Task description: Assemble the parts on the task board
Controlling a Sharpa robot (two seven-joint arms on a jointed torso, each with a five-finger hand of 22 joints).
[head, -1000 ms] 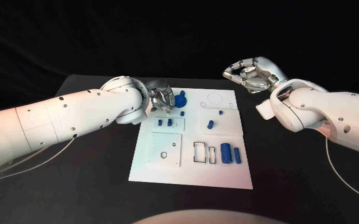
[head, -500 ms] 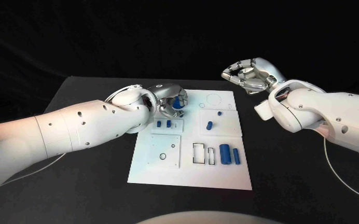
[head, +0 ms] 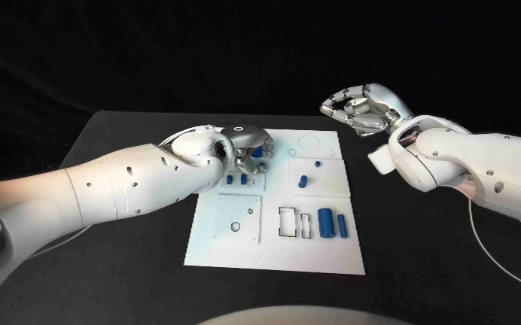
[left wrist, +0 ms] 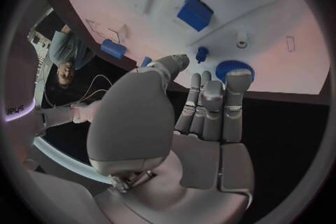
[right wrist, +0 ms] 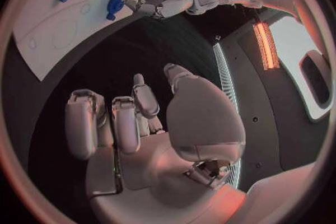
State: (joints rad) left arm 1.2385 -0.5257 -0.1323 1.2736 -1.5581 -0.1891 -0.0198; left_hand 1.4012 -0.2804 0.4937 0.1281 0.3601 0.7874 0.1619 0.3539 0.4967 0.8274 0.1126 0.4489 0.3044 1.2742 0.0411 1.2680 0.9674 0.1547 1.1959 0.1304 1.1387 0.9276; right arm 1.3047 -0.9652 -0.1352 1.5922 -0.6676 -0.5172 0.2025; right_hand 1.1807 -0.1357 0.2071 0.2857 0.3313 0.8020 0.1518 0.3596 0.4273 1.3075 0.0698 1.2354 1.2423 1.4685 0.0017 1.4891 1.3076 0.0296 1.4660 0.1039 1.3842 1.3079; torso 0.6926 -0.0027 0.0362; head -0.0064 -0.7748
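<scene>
My left hand (head: 248,148) sits over the board's (head: 277,253) far-left corner beside the blue gear (left wrist: 225,69), fingers part curled, holding nothing. My right hand (head: 364,109) hangs beyond the board's far-right edge, fingers curled on nothing. Parts (head: 327,223) lie near the right edge.

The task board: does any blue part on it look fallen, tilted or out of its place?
Nothing stands out. On the task board the two blue cylinders lie straight, side by side, beside an empty rectangular slot. The left hand hovers over the blue gear; the right hand holds nothing.
</scene>
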